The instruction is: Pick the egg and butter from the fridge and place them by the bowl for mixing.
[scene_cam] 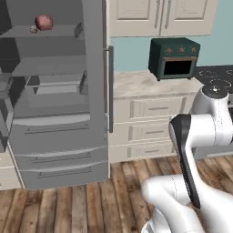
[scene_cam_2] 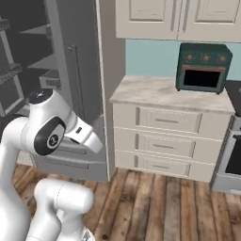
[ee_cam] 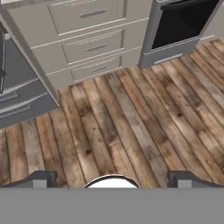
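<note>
The grey fridge (scene_cam: 59,113) stands open at the left, its long bar handle (scene_cam: 110,88) on the door edge. On its top shelf the small pale egg (scene_cam: 33,29) lies just left of and below a lumpy red-pink chunk (scene_cam: 43,22). The butter and the bowl are out of view. My gripper (ee_cam: 113,180) is open and holds nothing. Its fingertips (ee_cam: 41,179) stand far apart over the wooden floor, well below the shelves and in front of the drawers. The fridge's lower drawers (ee_cam: 17,103) show at the left of the hand view.
A marble counter (scene_cam: 145,84) with cream drawers (scene_cam_2: 164,141) runs right of the fridge and carries a green toaster oven (scene_cam: 174,58). A stove (ee_cam: 183,26) stands further right. Cream wall cabinets (scene_cam_2: 179,19) hang above. Plank floor (ee_cam: 131,127) lies open below.
</note>
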Tool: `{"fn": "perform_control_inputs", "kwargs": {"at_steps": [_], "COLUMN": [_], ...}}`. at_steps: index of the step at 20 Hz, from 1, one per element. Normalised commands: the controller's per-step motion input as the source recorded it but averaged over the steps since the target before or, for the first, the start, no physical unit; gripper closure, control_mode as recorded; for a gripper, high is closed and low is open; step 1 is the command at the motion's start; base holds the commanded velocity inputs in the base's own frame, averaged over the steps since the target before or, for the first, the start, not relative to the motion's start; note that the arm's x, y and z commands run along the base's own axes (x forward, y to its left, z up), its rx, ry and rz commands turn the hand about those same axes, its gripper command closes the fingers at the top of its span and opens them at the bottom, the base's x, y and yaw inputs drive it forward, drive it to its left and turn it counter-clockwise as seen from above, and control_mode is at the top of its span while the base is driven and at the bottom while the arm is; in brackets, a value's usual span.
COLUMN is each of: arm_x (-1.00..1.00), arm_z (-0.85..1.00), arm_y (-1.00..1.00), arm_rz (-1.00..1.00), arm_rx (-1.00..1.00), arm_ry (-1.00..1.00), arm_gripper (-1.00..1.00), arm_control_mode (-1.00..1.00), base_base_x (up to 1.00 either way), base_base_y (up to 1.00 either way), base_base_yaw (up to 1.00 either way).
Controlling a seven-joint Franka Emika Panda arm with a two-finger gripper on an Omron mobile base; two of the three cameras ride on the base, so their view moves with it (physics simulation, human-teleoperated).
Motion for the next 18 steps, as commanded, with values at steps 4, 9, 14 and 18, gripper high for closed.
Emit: {"fn": "perform_control_inputs", "kwargs": {"at_steps": [4,9,14,18], "arm_x": [0.0,0.0,0.0,0.0], "arm_z": [0.0,0.0,0.0,0.0], "arm_y": [0.0,0.0,0.0,0.0], "arm_rz": [0.0,0.0,0.0,0.0], "arm_rx": [0.0,0.0,0.0,0.0], "arm_ry": [0.0,0.0,0.0,0.0], "arm_gripper": [-1.0,-1.0,-1.0,-1.0], "arm_control_mode": [1.0,1.0,1.0,1.0], "base_base_x": [-0.38,-0.24,-0.03,0.12], "base_base_y": [0.88,0.99,0.77,0.61], "base_base_yaw": [-0.03,-0.02,-0.01,0.03]}}
